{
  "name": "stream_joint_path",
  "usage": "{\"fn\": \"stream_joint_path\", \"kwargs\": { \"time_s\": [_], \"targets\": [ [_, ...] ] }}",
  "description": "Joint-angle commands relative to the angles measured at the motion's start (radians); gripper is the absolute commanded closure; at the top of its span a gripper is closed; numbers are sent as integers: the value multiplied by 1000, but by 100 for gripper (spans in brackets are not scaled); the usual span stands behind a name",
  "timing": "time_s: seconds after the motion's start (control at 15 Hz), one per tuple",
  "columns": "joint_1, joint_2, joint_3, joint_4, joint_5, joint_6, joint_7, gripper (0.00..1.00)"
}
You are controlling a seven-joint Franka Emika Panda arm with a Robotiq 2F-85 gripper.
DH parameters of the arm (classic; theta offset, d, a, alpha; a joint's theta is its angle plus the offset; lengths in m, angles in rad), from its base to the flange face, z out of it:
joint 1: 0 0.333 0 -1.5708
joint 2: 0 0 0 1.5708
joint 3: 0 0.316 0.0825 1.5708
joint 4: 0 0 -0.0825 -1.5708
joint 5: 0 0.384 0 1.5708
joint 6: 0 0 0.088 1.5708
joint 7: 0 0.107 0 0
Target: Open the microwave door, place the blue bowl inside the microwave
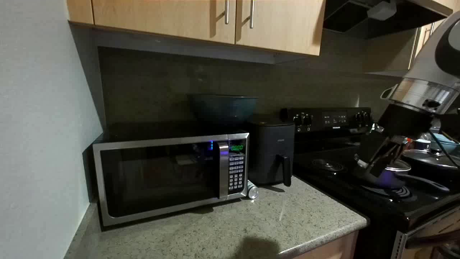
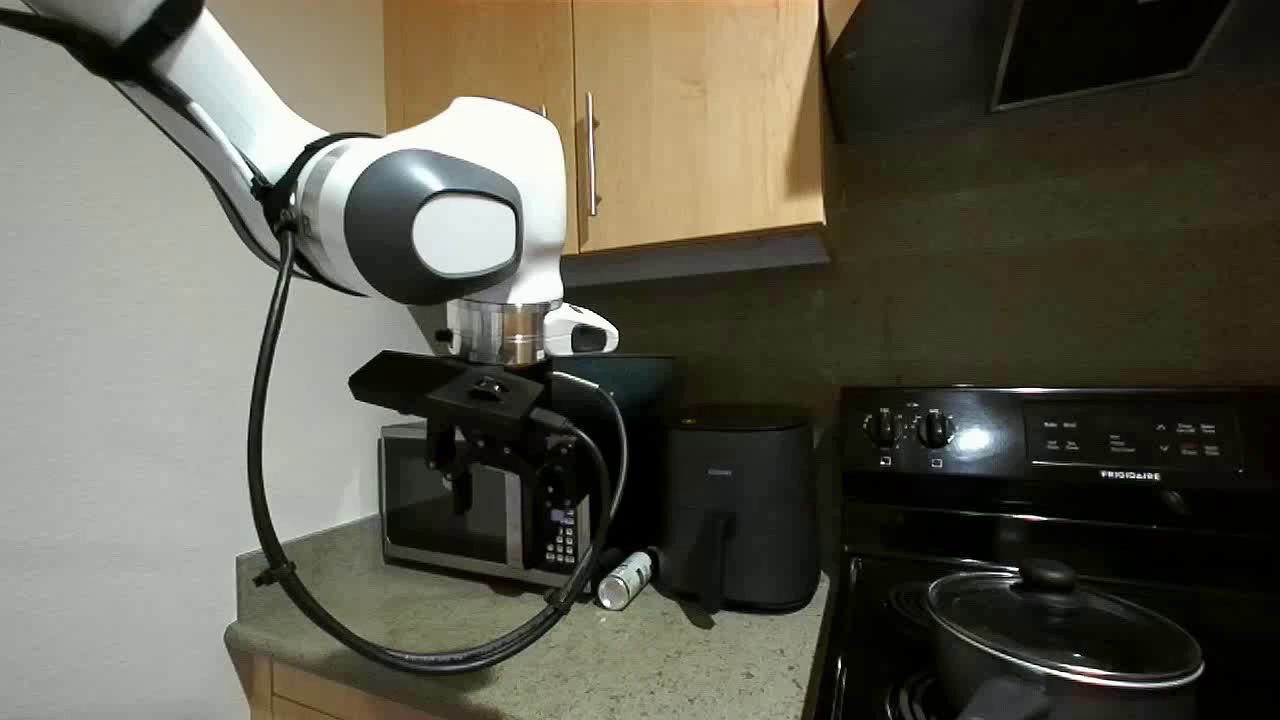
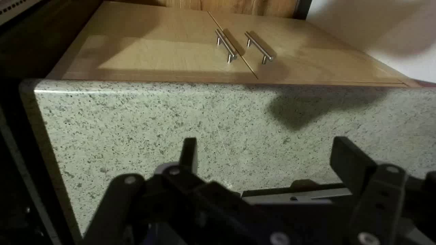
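Grpr point(image 3: 265, 151), bowl point(image 1: 223, 110) atop clsd m/wave point(image 1: 169, 176)

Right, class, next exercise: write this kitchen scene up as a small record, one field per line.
microwave: on the counter, display lit
microwave door: shut
blue bowl: upright, apparently on top of the microwave; base lost in shadow
gripper: open, holding nothing
can: lying on its side beside the microwave
black appliance: upright, between microwave and stove
lidded pot: on the stove
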Motion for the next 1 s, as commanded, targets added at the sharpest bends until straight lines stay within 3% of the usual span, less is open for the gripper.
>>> {"fn": "stream_joint_path", "kwargs": {
  "time_s": [0.0,0.53,0.67,0.93],
  "targets": [
    [-14,2,14,-1,12,-5,-9,0],
    [-14,6,14,-4,12,-5,-9,0],
    [-3,21,56,3,-11,10,2,0],
    [93,52,170,12,0,60,5,0]
  ]
}}
